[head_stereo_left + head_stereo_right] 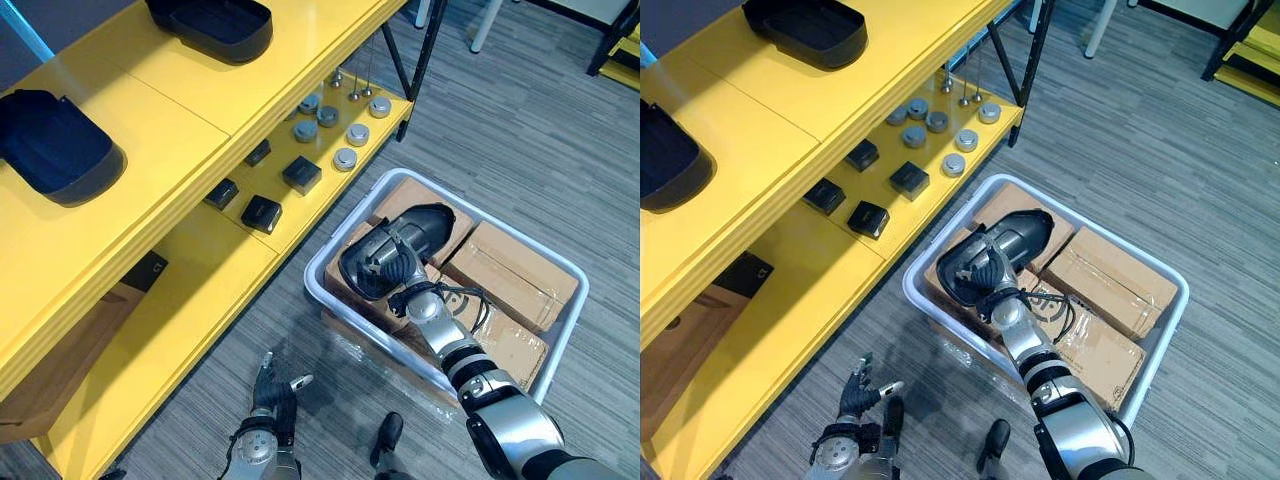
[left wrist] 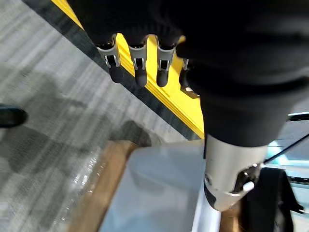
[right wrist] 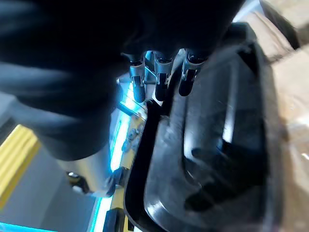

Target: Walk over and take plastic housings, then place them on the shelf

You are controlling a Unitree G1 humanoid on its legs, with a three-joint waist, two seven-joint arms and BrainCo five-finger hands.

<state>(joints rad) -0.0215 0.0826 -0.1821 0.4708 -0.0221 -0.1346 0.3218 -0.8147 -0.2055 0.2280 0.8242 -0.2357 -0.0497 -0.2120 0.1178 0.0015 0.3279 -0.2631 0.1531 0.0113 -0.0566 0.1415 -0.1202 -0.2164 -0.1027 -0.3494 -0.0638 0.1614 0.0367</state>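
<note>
Plastic housing (image 1: 432, 224), dark and hollow, was in the white bin (image 1: 312, 272), lying on the cardboard boxes (image 1: 512, 276) packed inside it. In the eye views the right hand (image 1: 388, 262) was over its end nearer the robot, fingers spread. The left hand (image 1: 272, 395) hung low, just outside the bin's near corner on the robot's left, with its fingers loose and apart and nothing in them. The yellow shelf (image 1: 200, 170) ran right beside the bin on that same side, and two more dark housings (image 1: 215, 25) lay on its top level, well apart from the bin.

The left wrist view showed straight fingers hanging over grey carpet (image 2: 48, 111), with the bin's corner just beside them.

In the right wrist view the fingers were straight and spread over the housing, and its hollow inside faced the camera.
</note>
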